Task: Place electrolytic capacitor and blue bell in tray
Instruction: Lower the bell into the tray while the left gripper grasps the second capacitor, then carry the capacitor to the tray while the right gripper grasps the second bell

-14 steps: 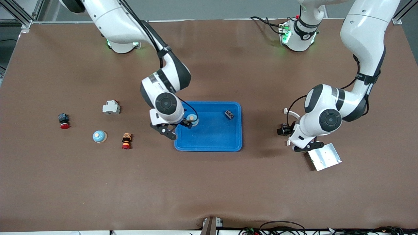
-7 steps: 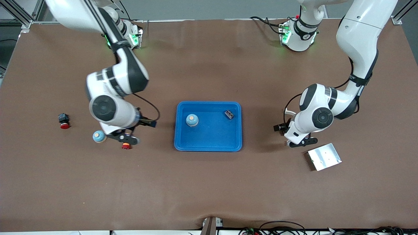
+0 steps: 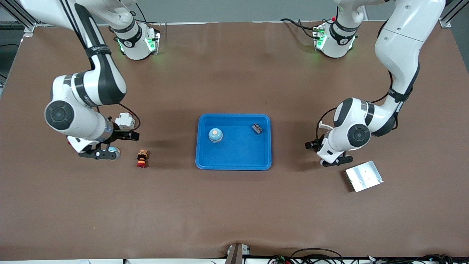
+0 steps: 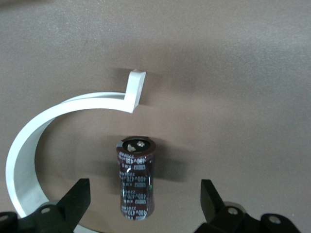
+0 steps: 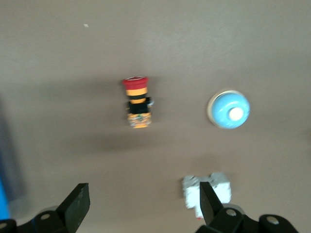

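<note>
Tray (image 3: 234,161) sits between my two grippers, somewhat closer to the left one, already holding one blue bell (image 3: 215,135) and a small dark part (image 3: 257,128). My left gripper hovers with fingers spread wide over the electrolytic capacitor (image 4: 136,178), which lies on its side between them beside a white curved strip (image 4: 43,126), long axis running away from my wrist, terminal end pointing outward; I should drop straight down and close across its round body near mid-length so it can't roll. My right gripper (image 5: 145,206) moves spread and empty over the table, near a second bell (image 5: 229,109) and a red pushbutton (image 5: 137,102).
</note>
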